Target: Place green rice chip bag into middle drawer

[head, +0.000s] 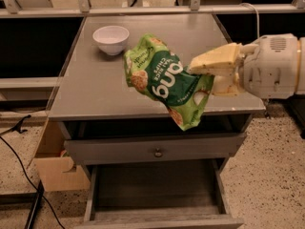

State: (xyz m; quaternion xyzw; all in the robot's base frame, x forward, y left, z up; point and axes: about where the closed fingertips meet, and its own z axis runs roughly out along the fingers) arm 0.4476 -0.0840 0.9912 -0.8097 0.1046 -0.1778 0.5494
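Plainly, we see the gripper (202, 78) pinching one edge of the green rice chip bag (164, 78), which hangs between it and the white bowl (111, 38).

The arm (276, 68) reaches in level from the right, with a bulky white wrist. The gripper (202, 79) points left, held in the air, its 2 tan fingers (217, 61) clamped one above the other on the bag (162, 78).

My gripper (204, 78), at right, clamps the bag (162, 78) above the cabinet (86, 94) top's front edge; bowl (111, 38) behind it, left; open drawer (157, 187) below, in front.
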